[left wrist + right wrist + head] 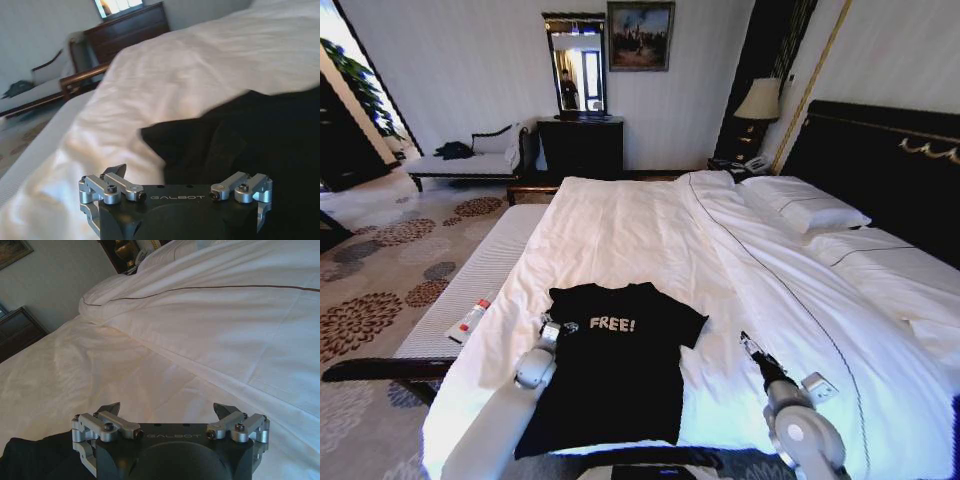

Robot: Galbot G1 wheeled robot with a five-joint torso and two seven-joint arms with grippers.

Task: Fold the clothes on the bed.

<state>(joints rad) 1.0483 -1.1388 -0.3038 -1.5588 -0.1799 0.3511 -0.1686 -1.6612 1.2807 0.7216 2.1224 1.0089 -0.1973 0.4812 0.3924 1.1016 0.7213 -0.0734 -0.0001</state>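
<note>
While the black short-sleeved cotton T-shirt (610, 375) lies flat on the white-sheeted double bed (650, 230), both the left gripper (549, 329) and right gripper (748, 343) stand released; the limp, light fabric is best pinched at sleeve or hem edges.

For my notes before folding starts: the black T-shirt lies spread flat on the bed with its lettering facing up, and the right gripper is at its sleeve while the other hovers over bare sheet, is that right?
Not quite: the sides are swapped. In the head view the left gripper is at the sleeve of the black T-shirt, and the right gripper hovers over bare white sheet. The shirt does lie spread flat on the bed, "FREE!" lettering up.
</note>
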